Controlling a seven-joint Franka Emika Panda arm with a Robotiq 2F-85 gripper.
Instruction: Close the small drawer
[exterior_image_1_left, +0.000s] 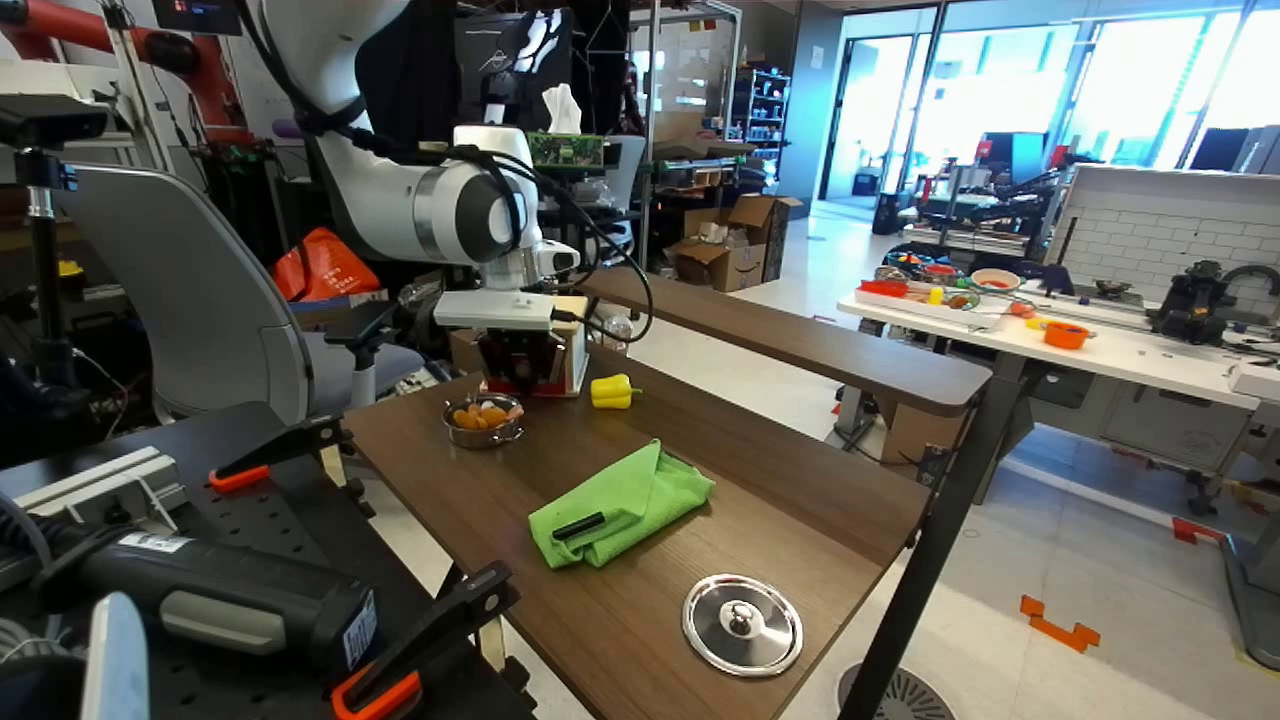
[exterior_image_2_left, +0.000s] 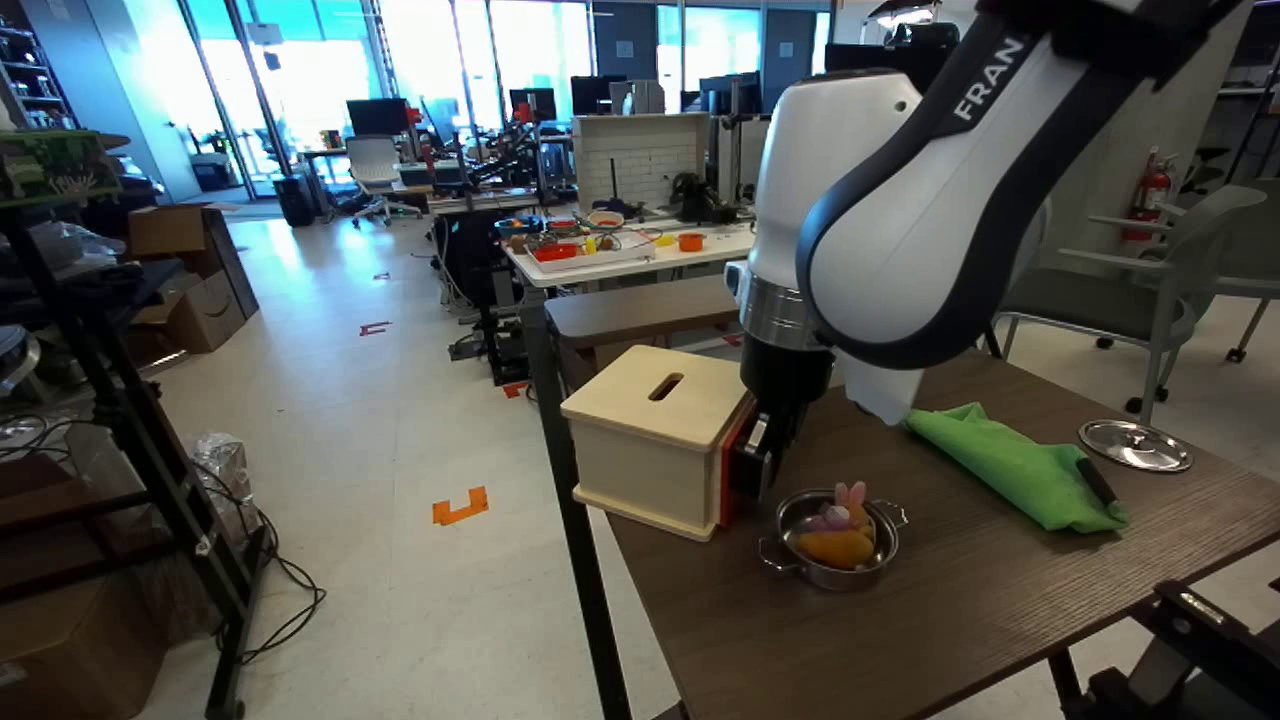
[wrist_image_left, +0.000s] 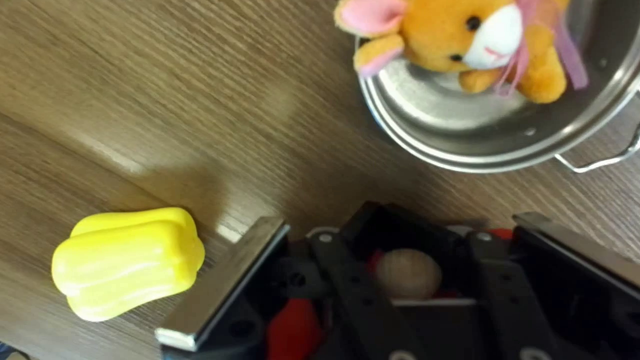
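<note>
The small drawer unit (exterior_image_2_left: 640, 470) stands upright on the table with a tan wooden top and a red front (exterior_image_2_left: 728, 480). In another exterior view its tan side (exterior_image_1_left: 578, 352) shows behind my gripper. The red front looks close against the box; no gap is clear, and my gripper hides much of it. My gripper (exterior_image_2_left: 760, 480) points down in front of the red front, very near it or touching; I cannot tell which. In the wrist view the fingertips (wrist_image_left: 372, 209) do not meet. The round wooden knob (wrist_image_left: 407, 274) and red front (wrist_image_left: 296, 327) show behind the finger links.
A metal pot (exterior_image_2_left: 838, 575) holding a plush toy (exterior_image_2_left: 838, 540) stands close beside the gripper. A yellow toy pepper (exterior_image_1_left: 612, 392) lies beside the unit. A green cloth (exterior_image_1_left: 640, 510) with a black item and a metal lid (exterior_image_1_left: 742, 625) lie farther along the table.
</note>
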